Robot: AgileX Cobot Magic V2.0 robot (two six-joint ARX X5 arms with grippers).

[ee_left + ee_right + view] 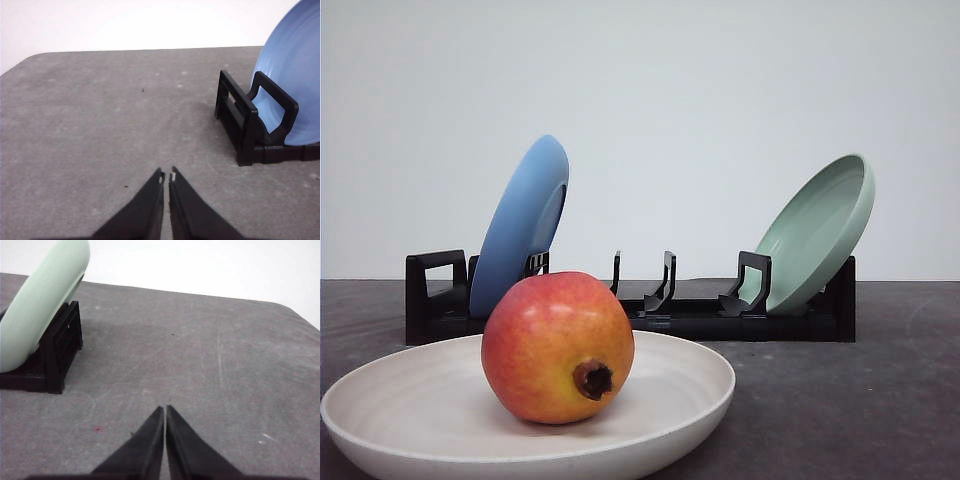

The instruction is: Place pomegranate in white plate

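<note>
The pomegranate, red fading to orange-yellow with its dark crown stub facing the camera, rests inside the white plate at the near left of the front view. The plate lies flat on the dark grey table. In the left wrist view my left gripper is shut, its black fingertips together above bare tabletop, with nothing between them. My right gripper is likewise shut over bare table, holding nothing. Both grippers are away from the fruit and the plate.
Behind the white plate stands a black dish rack. A blue plate leans in its left end, also seen as blue plate. A pale green plate leans in its right end, the same green plate.
</note>
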